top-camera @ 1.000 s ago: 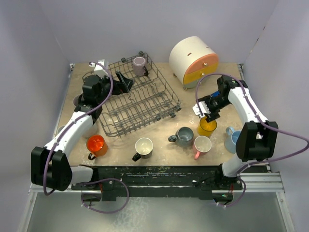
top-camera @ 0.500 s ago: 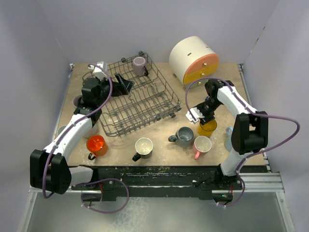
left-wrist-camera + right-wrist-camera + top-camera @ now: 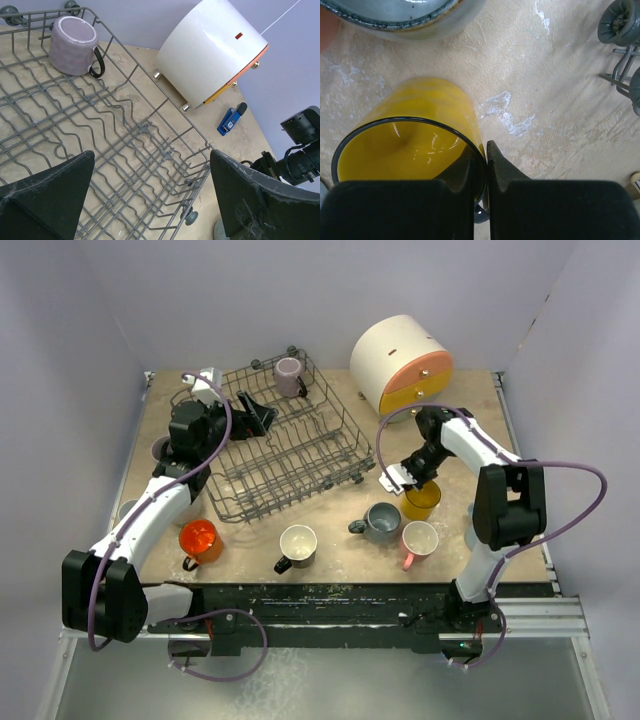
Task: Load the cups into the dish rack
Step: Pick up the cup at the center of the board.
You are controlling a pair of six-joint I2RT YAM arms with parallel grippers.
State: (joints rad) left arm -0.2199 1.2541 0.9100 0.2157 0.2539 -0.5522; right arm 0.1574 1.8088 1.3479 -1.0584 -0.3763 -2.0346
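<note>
Clenched on the wall of the yellow cup (image 3: 415,125) with the right tool (image 3: 482,160): one finger inside the rim, one outside. On the tabletop (image 3: 330,510) just beside the grey cup (image 3: 382,522), apart from the dish rack (image 3: 290,455). Probably best to lift straight up before swinging left, clearing the grey cup and the rack's raised wire side. Then lower between tines, away from the mauve cup (image 3: 289,375). Watch the left tool (image 3: 152,165), spread wide above the rack.
</note>
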